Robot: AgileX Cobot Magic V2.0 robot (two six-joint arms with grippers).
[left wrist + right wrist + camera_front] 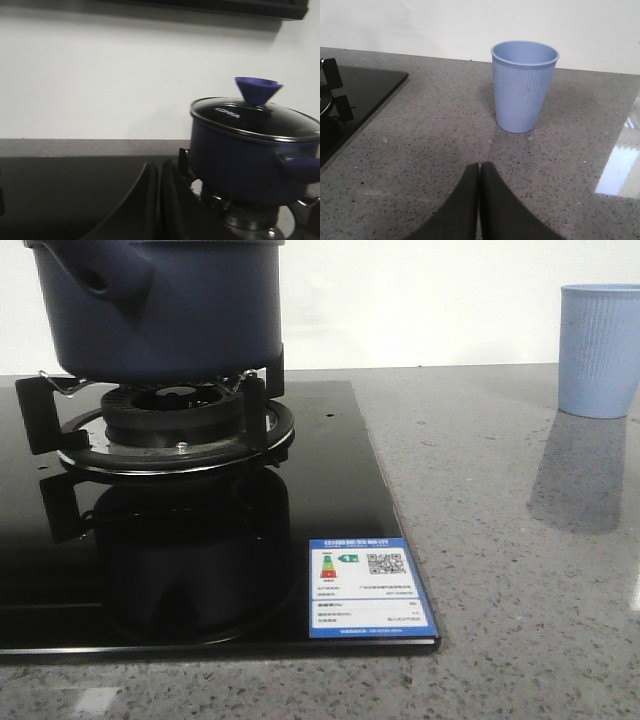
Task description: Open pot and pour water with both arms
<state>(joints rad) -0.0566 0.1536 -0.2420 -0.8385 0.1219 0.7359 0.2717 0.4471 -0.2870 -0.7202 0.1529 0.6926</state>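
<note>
The dark navy pot stands on the gas burner at the far left of the front view; its top is cut off there. In the left wrist view the pot carries a glass lid with a blue cone knob, and its stubby handle sticks out. My left gripper is shut and empty, low over the black hob, short of the pot. My right gripper is shut and empty over the counter, short of the pale blue ribbed cup. Neither gripper shows in the front view.
The black glass hob has a blue label at its near right corner. The grey speckled counter stretches right to the cup at the far right. A white wall stands behind.
</note>
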